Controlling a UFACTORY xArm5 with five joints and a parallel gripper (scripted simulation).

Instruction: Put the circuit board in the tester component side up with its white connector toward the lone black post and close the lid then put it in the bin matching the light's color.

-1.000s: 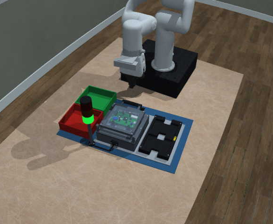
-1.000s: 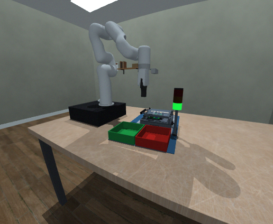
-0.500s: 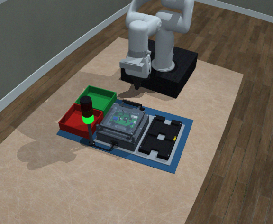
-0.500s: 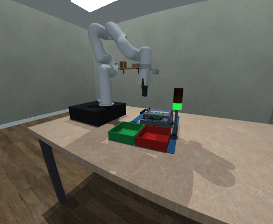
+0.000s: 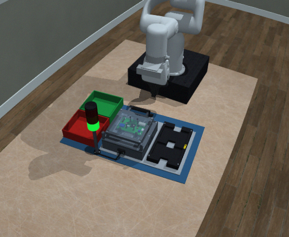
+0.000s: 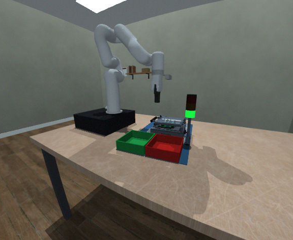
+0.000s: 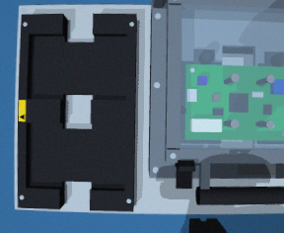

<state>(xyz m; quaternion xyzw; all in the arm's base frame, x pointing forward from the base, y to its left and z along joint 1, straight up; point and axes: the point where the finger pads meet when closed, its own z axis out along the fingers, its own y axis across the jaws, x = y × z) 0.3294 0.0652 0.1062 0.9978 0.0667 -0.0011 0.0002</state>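
The red bin [image 6: 164, 152] and green bin [image 6: 134, 145] are waiting at the near edge of the table [image 6: 227, 165]. Behind them the signal light [image 6: 190, 113] is glowing green, while the circuit board [image 5: 130, 125] is lying under the closed lid [image 5: 129, 129] of the tester [image 5: 133, 150]. Farther back, the end effector [image 6: 156, 99] is hanging high, pinched shut on nothing, probably ready to press the tab.

The white arm [image 6: 131, 43] arches high and bends downward, its end effector [image 6: 156, 98] closed on nothing.
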